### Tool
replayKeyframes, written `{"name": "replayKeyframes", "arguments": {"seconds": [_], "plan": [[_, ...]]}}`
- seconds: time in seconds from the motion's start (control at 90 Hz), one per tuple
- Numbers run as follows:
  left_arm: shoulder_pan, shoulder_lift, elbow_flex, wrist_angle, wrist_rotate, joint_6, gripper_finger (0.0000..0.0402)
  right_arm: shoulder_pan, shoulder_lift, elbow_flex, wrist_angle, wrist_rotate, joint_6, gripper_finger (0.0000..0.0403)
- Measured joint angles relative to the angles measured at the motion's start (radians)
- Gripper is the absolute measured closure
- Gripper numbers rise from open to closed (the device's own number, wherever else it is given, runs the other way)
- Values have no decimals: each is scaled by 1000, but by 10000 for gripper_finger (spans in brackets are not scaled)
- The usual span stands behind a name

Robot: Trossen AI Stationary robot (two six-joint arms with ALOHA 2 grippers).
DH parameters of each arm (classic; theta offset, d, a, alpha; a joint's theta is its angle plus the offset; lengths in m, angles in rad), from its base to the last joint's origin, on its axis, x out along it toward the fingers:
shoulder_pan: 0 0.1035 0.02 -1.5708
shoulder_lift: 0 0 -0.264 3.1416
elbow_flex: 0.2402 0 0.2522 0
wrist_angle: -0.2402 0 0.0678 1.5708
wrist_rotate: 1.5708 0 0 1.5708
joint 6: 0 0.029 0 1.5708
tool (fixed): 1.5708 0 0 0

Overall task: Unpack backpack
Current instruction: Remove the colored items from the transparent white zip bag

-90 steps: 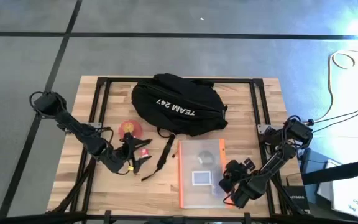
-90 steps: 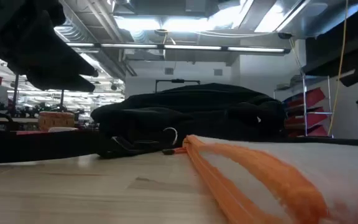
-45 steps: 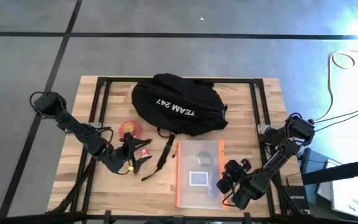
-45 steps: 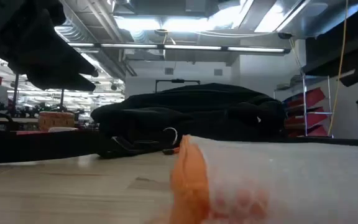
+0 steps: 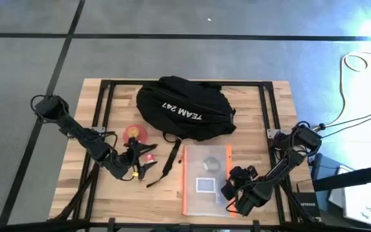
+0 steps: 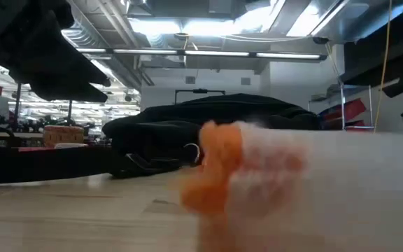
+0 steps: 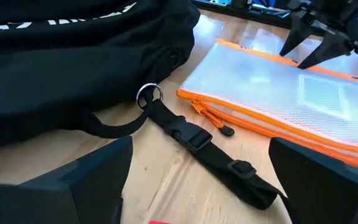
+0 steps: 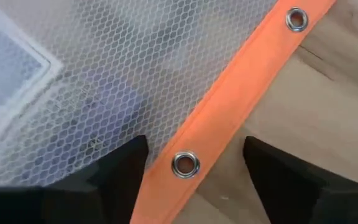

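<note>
The black backpack (image 5: 185, 108) with white lettering lies on its side at the table's far middle, one strap (image 5: 171, 158) trailing toward the near edge. In front of it a clear mesh pouch (image 5: 203, 177) with orange edges lies flat on the wood. My right gripper (image 5: 235, 191) is open at the pouch's right orange edge (image 8: 216, 134), one finger over the mesh and one over the wood. My left gripper (image 5: 140, 164) is open left of the strap, beside a small red item (image 5: 149, 158), and points at the strap (image 7: 204, 146). My right gripper comes down from above onto the pouch's right orange edge (image 8: 185, 165), near the near corner, with a finger on either side of that edge. The fingertips show in the wrist view, but I cannot tell whether they touch the pouch.
A round red and yellow thing (image 5: 136, 132) lies left of the backpack. Black frame bars (image 5: 102, 116) run along the table's left and right sides. Bare wood (image 5: 160, 200) shows at the near left of the pouch.
My right gripper has moved toward the table's left edge. The pouch has slid a little to the left with it, and in the low view its orange edge now looms larger and higher.
</note>
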Motion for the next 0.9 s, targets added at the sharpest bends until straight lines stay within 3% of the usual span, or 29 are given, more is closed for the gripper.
{"name": "replayKeyframes", "arguments": {"seconds": [0.211, 0.767, 0.9], "plan": [[0, 0, 0, 0, 0, 1, 38, 2, 7, 1, -5, -6, -14, 173], [0, 0, 0, 0, 0, 0, 38, 1, 10, 0, -1, -40, -81, 386], [0, 0, 0, 0, 0, 0, 38, 0, 11, 7, -11, -26, -81, 395]]}}
